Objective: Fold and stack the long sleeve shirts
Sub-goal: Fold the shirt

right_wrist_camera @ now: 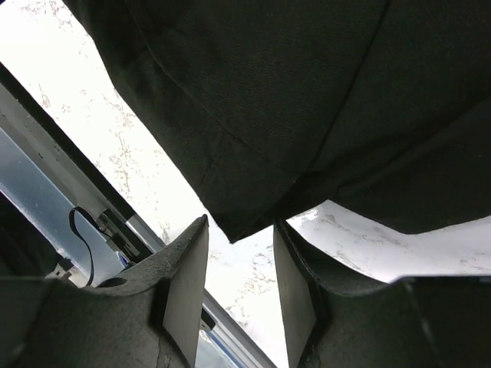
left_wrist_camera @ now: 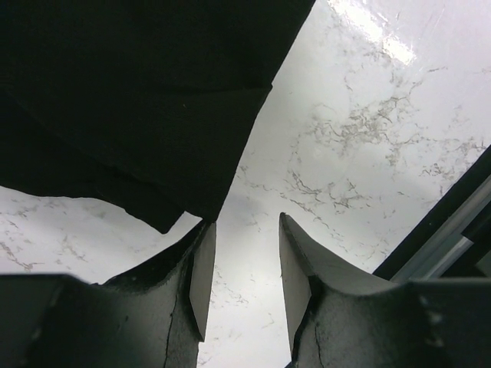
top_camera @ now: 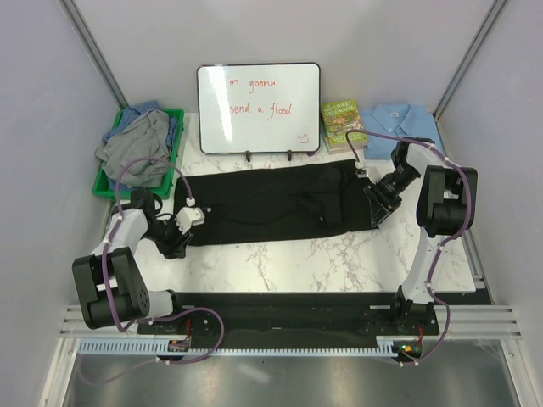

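Observation:
A black long sleeve shirt (top_camera: 263, 199) lies spread flat across the marble table (top_camera: 339, 263). My left gripper (top_camera: 176, 237) hangs over the shirt's near left corner. In the left wrist view the left gripper (left_wrist_camera: 245, 221) is open, only marble shows between its fingers, and the black shirt (left_wrist_camera: 138, 92) ends just past the left fingertip. My right gripper (top_camera: 378, 209) is at the shirt's right end. In the right wrist view the right gripper (right_wrist_camera: 241, 222) is open, and a corner of the black shirt (right_wrist_camera: 291, 92) reaches the tips.
A green bin (top_camera: 106, 182) at the back left holds grey and blue shirts (top_camera: 140, 144). A folded light blue collared shirt (top_camera: 407, 119) lies at the back right beside a green book (top_camera: 342, 123). A whiteboard (top_camera: 259, 108) stands behind the black shirt.

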`<control>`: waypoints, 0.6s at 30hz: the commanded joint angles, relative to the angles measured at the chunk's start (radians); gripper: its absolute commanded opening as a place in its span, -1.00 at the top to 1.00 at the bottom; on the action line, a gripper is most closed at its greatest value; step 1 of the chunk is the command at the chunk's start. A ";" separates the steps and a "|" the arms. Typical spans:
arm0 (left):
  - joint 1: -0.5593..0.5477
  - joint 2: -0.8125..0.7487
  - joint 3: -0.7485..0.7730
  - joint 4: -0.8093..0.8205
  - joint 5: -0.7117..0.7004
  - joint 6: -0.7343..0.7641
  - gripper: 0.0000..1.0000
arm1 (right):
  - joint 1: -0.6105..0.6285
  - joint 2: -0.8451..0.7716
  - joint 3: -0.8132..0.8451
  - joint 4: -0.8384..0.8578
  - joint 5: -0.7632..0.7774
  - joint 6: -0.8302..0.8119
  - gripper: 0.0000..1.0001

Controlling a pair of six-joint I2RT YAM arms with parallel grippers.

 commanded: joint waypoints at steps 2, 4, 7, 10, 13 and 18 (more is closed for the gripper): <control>-0.001 -0.009 -0.004 0.055 0.040 -0.013 0.10 | 0.002 -0.014 0.038 -0.113 -0.055 0.005 0.13; -0.001 0.003 0.005 0.064 0.039 -0.017 0.10 | 0.004 -0.009 0.047 -0.113 -0.060 0.010 0.22; 0.001 0.021 0.008 0.093 0.039 -0.028 0.11 | 0.002 -0.004 0.057 -0.114 -0.054 0.010 0.40; -0.008 0.037 0.021 0.118 0.042 -0.054 0.11 | 0.002 -0.004 0.055 -0.113 -0.057 0.011 0.63; -0.019 0.057 0.031 0.126 0.020 -0.077 0.11 | 0.004 -0.003 0.058 -0.113 -0.060 0.015 0.87; -0.018 0.022 0.034 0.106 -0.006 -0.074 0.10 | 0.002 -0.014 0.055 -0.113 -0.054 0.013 1.00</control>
